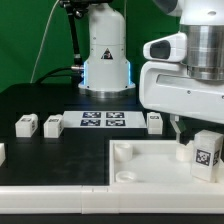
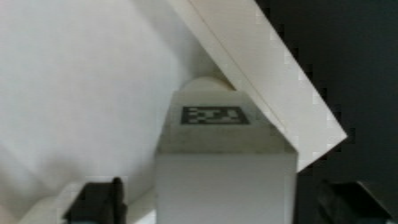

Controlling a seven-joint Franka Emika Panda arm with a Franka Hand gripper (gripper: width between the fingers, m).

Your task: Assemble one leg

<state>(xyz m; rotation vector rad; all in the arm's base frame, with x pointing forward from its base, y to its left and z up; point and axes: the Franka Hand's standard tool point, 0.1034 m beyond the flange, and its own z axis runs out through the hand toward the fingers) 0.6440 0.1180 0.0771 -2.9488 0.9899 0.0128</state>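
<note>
Now the leg stands upright at the panel's corner, lower right of the exterior frame.
Its long axis is seen vertical, directly below the pincer; both dark fingers are spread on either side of it over the white panel on the counter.

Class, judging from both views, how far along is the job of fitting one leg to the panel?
Done: a leg has been picked from the table and brought to the white panel. In hand: the gripper is opening around that leg at the panel's corner on the exterior view's right; whether it is seated cannot be told. Left: grip it again and make sure it is fastened. Other legs lie beside the marker board.
</note>
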